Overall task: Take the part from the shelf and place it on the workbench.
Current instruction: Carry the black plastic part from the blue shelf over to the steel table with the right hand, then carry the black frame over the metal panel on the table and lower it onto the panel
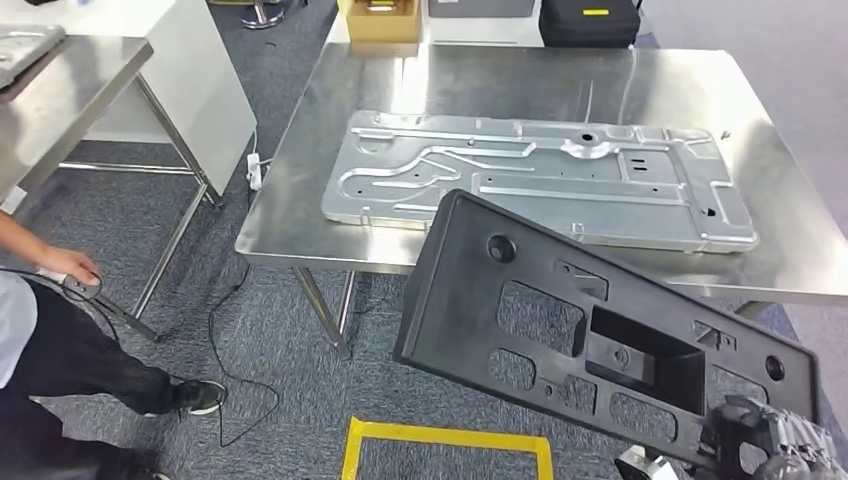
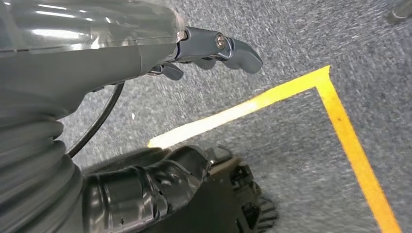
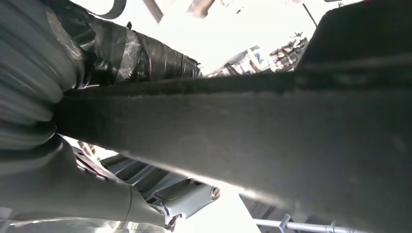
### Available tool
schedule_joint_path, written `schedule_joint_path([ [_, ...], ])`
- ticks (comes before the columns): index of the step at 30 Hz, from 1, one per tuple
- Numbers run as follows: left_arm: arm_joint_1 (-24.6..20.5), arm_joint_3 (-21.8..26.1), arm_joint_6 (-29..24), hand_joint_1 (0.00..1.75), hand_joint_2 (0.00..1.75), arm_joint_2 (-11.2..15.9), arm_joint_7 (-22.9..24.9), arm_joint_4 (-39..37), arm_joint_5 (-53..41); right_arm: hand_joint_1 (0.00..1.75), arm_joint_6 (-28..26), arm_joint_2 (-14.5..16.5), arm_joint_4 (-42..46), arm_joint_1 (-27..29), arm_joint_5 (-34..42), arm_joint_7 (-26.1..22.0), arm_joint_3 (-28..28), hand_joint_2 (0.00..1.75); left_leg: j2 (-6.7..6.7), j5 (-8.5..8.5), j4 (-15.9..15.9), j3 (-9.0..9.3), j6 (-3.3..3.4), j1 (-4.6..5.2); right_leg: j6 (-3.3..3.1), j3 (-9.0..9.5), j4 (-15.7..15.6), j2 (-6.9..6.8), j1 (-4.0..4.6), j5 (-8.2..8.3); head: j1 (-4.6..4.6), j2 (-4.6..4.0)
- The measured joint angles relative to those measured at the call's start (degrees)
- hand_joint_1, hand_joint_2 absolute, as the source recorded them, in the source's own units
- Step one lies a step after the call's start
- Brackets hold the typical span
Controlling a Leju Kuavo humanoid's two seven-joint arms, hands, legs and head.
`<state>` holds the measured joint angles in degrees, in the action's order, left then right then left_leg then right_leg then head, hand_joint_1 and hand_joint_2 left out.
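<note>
black moulded plastic part [image 1: 600,330] gripped by right hand [image 1: 765,445] in front of brushed steel workbench [image 1: 330,200]; left hand [image 2: 214,48] loosely apart.

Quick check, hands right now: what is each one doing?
Left hand: holds nothing, hangs open over the carpet.
Right hand: holds the black plastic panel.

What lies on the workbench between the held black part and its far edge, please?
A stamped silver metal panel lies flat on the workbench, beyond the black part, in the head view.
</note>
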<state>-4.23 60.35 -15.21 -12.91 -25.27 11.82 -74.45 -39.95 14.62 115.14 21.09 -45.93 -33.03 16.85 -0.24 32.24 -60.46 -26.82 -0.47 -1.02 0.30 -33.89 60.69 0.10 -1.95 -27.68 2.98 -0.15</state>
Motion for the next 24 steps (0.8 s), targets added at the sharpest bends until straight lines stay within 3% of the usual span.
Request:
schedule_joint_path([
  [4,0.01,-0.01,-0.02,0.00,1.75,-0.01,-0.01,0.00,-0.03,1.75,0.00,0.00,0.04,-0.05,0.12,-0.05,0.01,1.75,0.03,4.89,-13.37,-8.68,-0.01,-0.03,-1.14,1.05,-0.09,-0.07,0.72,-1.08,-0.05,0.00],
  [5,0.11,-0.01,-0.02,0.00,1.75,-0.01,0.00,0.00,-0.03,1.75,0.00,0.00,0.03,-0.05,0.13,-0.06,0.01,1.75,0.03,4.82,-14.49,-10.13,0.20,0.04,-1.28,1.42,-0.09,0.02,0.99,-1.40,-0.06,0.00],
  [6,0.20,-0.01,-0.03,0.00,1.75,-0.01,-0.01,0.00,-0.03,1.75,0.00,0.00,0.03,-0.05,0.17,-0.06,0.01,1.75,0.03,3.34,-13.47,-10.56,0.58,0.19,-1.38,1.91,-0.09,0.12,1.24,-1.75,-0.06,0.00],
  [8,0.29,0.00,-0.04,0.00,1.75,0.01,-0.02,0.00,-0.04,1.75,0.00,0.00,0.02,-0.06,0.30,-0.06,0.01,1.75,0.06,-2.09,-6.99,-9.13,1.82,0.84,-1.43,3.00,-0.15,0.22,1.58,-2.49,-0.03,0.00],
  [9,0.27,0.00,-0.06,0.00,1.75,0.04,-0.03,0.00,-0.04,1.75,0.00,0.00,0.00,-0.07,0.39,-0.06,0.01,1.75,0.10,-3.46,-4.05,-8.36,2.43,1.26,-1.35,3.43,-0.20,0.24,1.67,-2.81,0.02,0.00],
  [10,0.18,-0.01,-0.08,0.00,1.75,0.06,-0.05,0.00,-0.04,1.75,0.00,0.00,-0.02,-0.10,0.46,-0.05,0.01,1.75,0.10,-3.96,-1.83,-7.70,2.90,1.64,-1.15,3.63,-0.25,0.22,1.67,-3.09,-0.04,0.00],
  [12,0.12,-0.04,-0.11,0.00,1.75,0.09,-0.08,0.00,-0.05,1.75,0.00,0.00,-0.07,-0.12,0.54,-0.04,0.01,1.75,0.07,-3.43,-0.31,-7.30,3.29,2.05,-0.55,3.95,-0.51,0.25,1.60,-3.54,-0.16,0.00],
  [15,0.27,-0.07,-0.17,0.00,1.75,0.06,-0.08,0.00,-0.08,1.75,-0.01,-0.04,-0.04,-0.16,0.58,-0.02,0.02,1.75,0.12,-4.92,1.79,-5.53,3.58,1.56,0.35,4.34,0.43,0.14,1.69,-4.65,-0.22,0.00],
  [17,0.13,-0.09,-0.19,0.00,1.75,0.00,-0.06,0.00,-0.11,1.75,-0.02,-0.07,-0.05,-0.19,0.64,0.03,0.04,1.75,0.23,-4.99,2.72,-4.46,3.86,1.35,0.76,1.72,5.61,0.09,1.53,-7.00,-0.13,0.00],
  [19,0.02,-0.11,-0.20,0.00,1.75,0.00,-0.04,0.00,-0.13,1.75,-0.01,-0.09,-0.10,-0.18,0.68,0.04,0.08,1.75,0.22,-4.42,2.80,-3.89,4.03,1.33,1.17,-2.76,12.26,0.09,1.28,-9.17,-0.08,0.00],
  [20,0.05,-0.11,-0.20,0.00,1.75,-0.01,-0.04,0.00,-0.13,1.75,-0.01,-0.13,-0.15,-0.16,0.68,0.07,0.11,1.75,0.19,-4.03,2.78,-3.51,3.99,1.32,1.37,-4.28,13.85,0.08,1.13,-8.86,-0.08,0.00],
  [21,0.12,-0.11,-0.20,0.00,1.75,-0.01,-0.03,0.00,-0.13,1.75,0.00,-0.21,-0.20,-0.15,0.69,0.10,0.16,1.75,0.15,-3.58,2.76,-2.99,3.86,1.28,1.53,-4.84,13.43,0.06,0.98,-7.34,-0.08,0.00],
  [24,0.25,-0.12,-0.20,0.00,1.75,-0.08,0.00,0.00,-0.14,1.75,-0.01,-0.44,-0.31,-0.20,0.75,0.21,0.30,1.75,0.02,-1.82,2.48,-1.24,3.06,1.17,1.71,-1.99,4.31,0.00,0.73,-0.26,-0.03,0.00],
])
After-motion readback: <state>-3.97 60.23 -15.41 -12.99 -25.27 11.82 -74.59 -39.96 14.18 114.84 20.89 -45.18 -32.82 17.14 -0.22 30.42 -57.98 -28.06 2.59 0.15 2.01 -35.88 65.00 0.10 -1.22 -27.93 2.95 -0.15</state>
